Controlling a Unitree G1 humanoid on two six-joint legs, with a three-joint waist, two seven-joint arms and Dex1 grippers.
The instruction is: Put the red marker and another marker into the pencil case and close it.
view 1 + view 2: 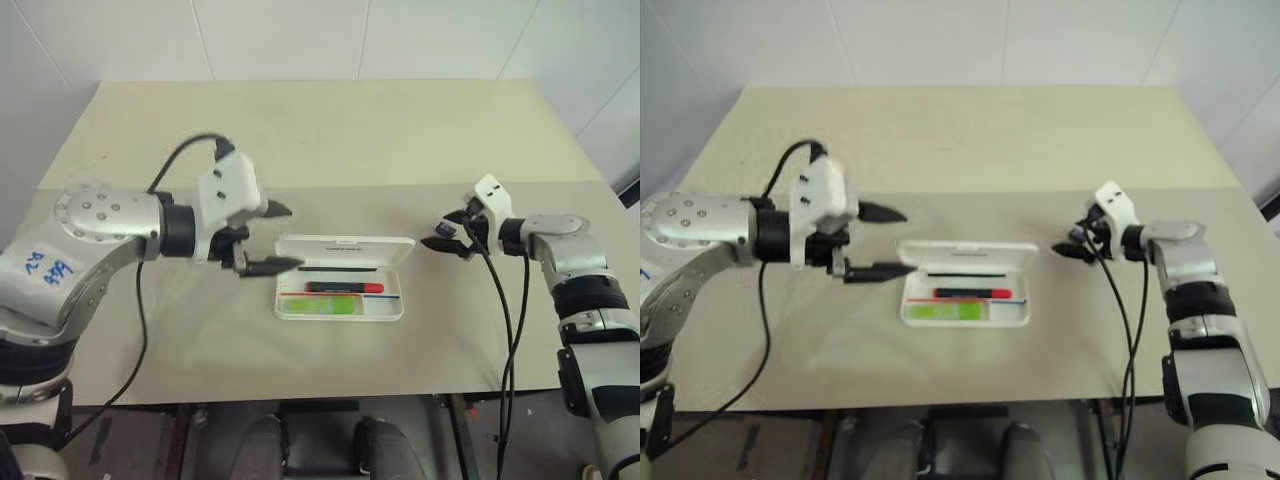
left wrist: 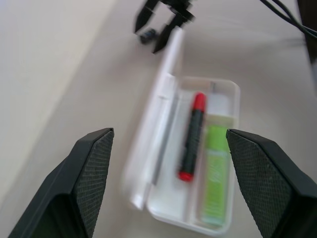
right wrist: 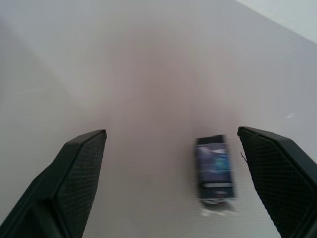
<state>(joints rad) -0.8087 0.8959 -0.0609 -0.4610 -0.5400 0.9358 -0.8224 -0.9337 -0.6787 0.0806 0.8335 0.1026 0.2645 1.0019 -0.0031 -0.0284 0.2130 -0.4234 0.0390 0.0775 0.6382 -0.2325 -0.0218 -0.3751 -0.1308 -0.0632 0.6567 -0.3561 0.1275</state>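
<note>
The pencil case (image 1: 340, 280) lies on the table (image 1: 320, 140) between the left gripper (image 1: 272, 238) and right gripper (image 1: 447, 232); the red marker (image 1: 343, 287) and another marker (image 1: 318, 305) lie inside it.

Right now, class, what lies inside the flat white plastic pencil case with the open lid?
Inside the flat white plastic pencil case: the red marker with a black band beside the lime-green highlighter. A thin pen lies near the lid; anything beneath the markers is covered.
</note>
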